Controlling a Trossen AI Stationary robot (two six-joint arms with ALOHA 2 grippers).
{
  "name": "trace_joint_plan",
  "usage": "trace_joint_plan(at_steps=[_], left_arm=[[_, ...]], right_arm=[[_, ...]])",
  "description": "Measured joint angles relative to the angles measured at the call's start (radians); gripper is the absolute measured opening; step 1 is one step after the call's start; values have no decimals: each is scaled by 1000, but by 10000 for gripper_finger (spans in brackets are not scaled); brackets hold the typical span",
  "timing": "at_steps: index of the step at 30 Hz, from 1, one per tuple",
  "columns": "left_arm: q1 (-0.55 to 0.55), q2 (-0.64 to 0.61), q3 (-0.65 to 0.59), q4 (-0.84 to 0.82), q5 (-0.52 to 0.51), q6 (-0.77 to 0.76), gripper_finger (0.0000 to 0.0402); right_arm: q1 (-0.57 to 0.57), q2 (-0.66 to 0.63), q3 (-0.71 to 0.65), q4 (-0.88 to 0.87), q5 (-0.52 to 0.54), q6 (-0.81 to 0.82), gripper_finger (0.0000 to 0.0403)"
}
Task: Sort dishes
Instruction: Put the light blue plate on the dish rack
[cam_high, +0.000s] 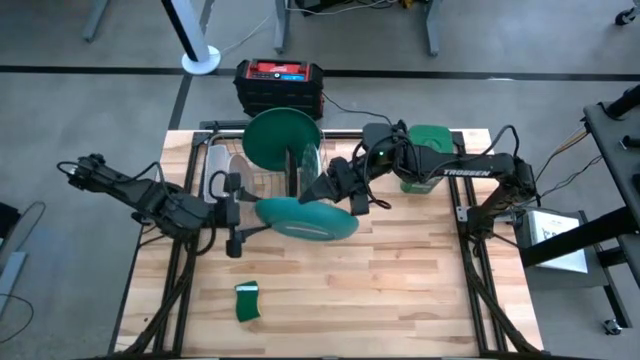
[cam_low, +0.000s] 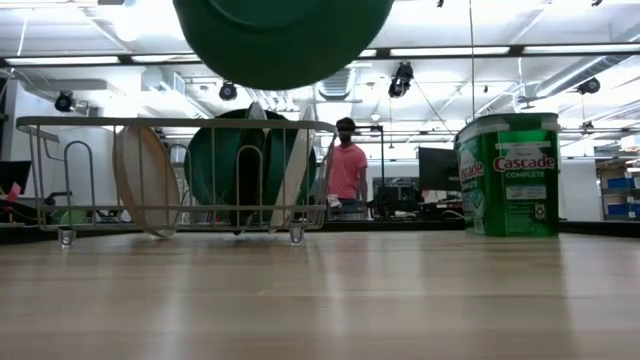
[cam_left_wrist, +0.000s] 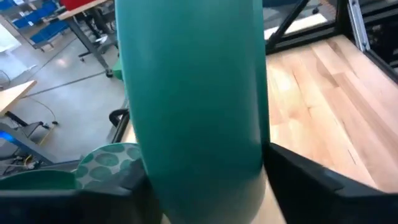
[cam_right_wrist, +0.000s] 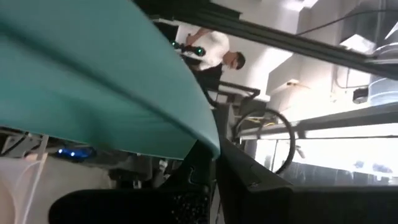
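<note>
Item 1, nearest the lens: teal plate (cam_left_wrist: 193, 106), filling the left wrist view and held clear of the table. In the high view it hangs steeply tilted at mid-table (cam_high: 306, 217), and in the low view its underside hangs high over the board (cam_low: 282, 35).

Item 2: left gripper (cam_high: 236, 213), at 9 o'clock of the teal plate, arm entering from the table's left side. Its fingers (cam_left_wrist: 311, 180) show either side of the plate's rim and are still closing on it.

Item 3: right gripper (cam_high: 340, 190), at 1 o'clock of the teal plate, arm reaching in from the right side. Its fingers (cam_right_wrist: 205, 162) meet the plate's upper edge (cam_right_wrist: 93, 87) and clamp it.

Item 4: wire dish rack (cam_high: 222, 165), at 11 o'clock of the table. Standing on edge in it: dark green plate (cam_high: 283, 140), whitish-clear plate (cam_low: 146, 180) toward its left end, and a grey-green patterned plate (cam_left_wrist: 107, 163) seen in the left wrist view.

Item 5: green canister (cam_low: 508, 174), labelled Cascade, upright at 2 o'clock of the table, well apart from the rack.

Item 6: small green sponge (cam_high: 247, 301), at 7 o'clock of the teal plate, near the table's front.

Item 7: person (cam_low: 347, 165) in a pink top, standing in the room beyond the rack.
</note>
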Motion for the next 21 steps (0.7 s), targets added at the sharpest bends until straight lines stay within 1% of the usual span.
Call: trace_joint_plan(at_steps=[2, 4, 7, 8, 9, 11, 14, 17, 21], left_arm=[[0, 10, 0, -2, 1, -1, 203], [0, 17, 0, 4, 2, -12, 150], [-3, 19, -1, 4, 55, -22, 65], [-4, 20, -3, 5, 80, -19, 48], [-6, 20, -6, 8, 79, -23, 27], [-5, 14, -6, 39, 106, -31, 18], [-12, 12, 4, 45, 105, -28, 19], [-12, 14, 30, 42, 106, -19, 15], [-11, 10, 80, 34, 120, -12, 14]], right_arm=[[0, 0, 0, -20, 1, -1, 0], [0, 0, 0, -27, 5, -4, 0], [1, 0, -1, -49, -14, -6, 0], [1, 0, -1, -42, 28, 6, 1], [-3, 0, -1, -37, 52, 17, 2], [-11, 0, -1, -37, 101, 53, 2], [-1, -8, 2, -31, 261, 74, 1], [0, -16, 9, -27, 426, 184, 2], [-5, -40, 9, -30, 569, 301, 2]])
